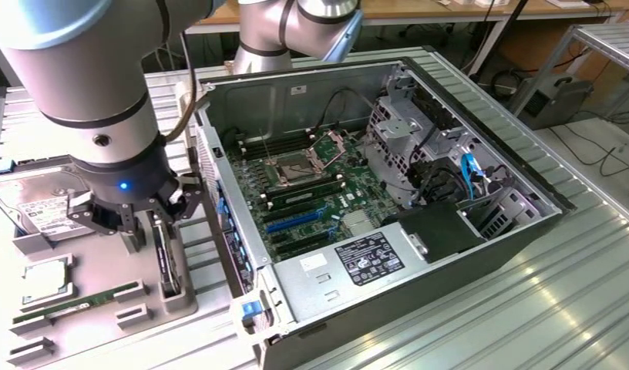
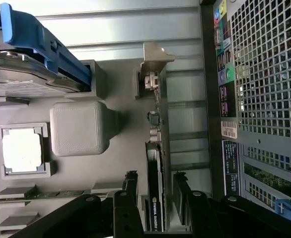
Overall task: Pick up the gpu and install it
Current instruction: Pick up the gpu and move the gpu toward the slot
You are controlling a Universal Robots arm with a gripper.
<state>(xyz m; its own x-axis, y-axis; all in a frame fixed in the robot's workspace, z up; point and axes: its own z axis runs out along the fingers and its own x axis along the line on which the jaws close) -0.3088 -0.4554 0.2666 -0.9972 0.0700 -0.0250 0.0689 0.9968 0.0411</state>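
Observation:
The gpu (image 1: pixel 169 266) is a thin black card standing on edge in a slot of the grey holder tray (image 1: pixel 104 266), just beside the computer case (image 1: pixel 520 166). In the wrist view the gpu (image 2: pixel 155 148) runs lengthwise, with its silver bracket (image 2: pixel 155 54) at the far end. My gripper (image 1: pixel 150 231) hangs low over the card's near end and is open. Its two black fingers (image 2: pixel 130 183) straddle the card, one on each side, with narrow gaps showing. The gripper (image 2: pixel 154 181) holds nothing.
The open case lies on its side, with blue expansion slots (image 1: pixel 294 222) on the motherboard. Its perforated rear panel (image 2: pixel 269 74) stands close to the card. The tray also holds a hard drive (image 1: pixel 37 208), a CPU (image 1: pixel 45 279) and a green RAM stick (image 1: pixel 78 302).

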